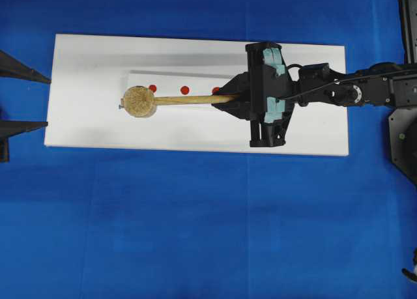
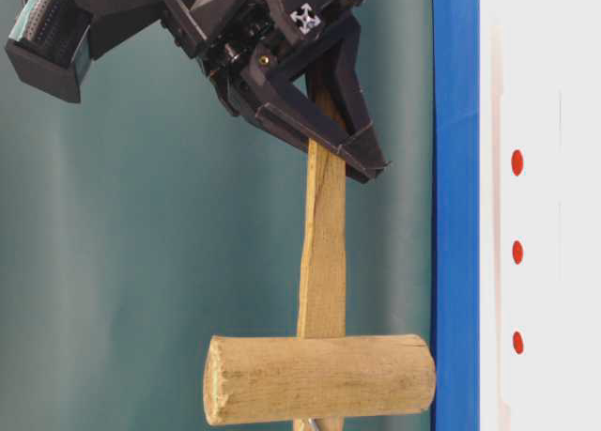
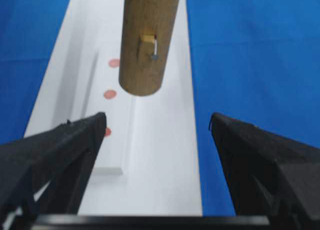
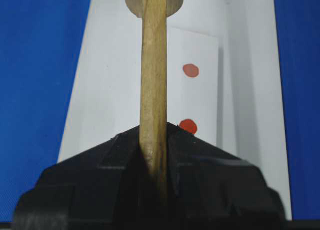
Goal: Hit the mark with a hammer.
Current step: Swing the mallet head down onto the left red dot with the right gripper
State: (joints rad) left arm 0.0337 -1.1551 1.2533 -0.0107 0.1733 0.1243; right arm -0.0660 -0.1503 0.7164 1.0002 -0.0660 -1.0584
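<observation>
The right gripper (image 1: 228,98), pinching the hammer (image 1: 139,101) by its handle end, should swing squarely so the head ahead of it lands on a red mark (image 1: 152,88).

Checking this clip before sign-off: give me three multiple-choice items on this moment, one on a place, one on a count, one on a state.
1. Where is the hammer head?
A. above the white board
B. on the blue cloth
C. off the table

2. How many red dots does the table-level view show?
A. one
B. three
C. five

3. What is the right gripper doing?
A. hanging open
B. clamping the handle
C. pressing the board

Answers: 1 A, the head overlaps the board from overhead. 2 B, three in a row. 3 B, the handle runs into its closed jaws.
</observation>
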